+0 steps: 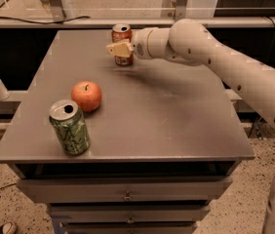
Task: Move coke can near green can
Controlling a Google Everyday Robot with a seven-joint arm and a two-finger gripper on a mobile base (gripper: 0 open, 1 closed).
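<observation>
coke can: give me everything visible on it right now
The coke can is a red-orange, metal-looking drink can with a silver top. It stands upright near the middle of the far edge of the grey table. The gripper reaches in from the right and covers the can's middle band. Whether it is actually touching the can cannot be told. The can stands well apart from the apple and the green can at the front left.

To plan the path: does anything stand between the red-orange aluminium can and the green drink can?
Yes. The round red apple lies almost on the straight line between the red-orange aluminium can and the green drink can, nearer the green one. The gripper is at the red-orange can.
</observation>
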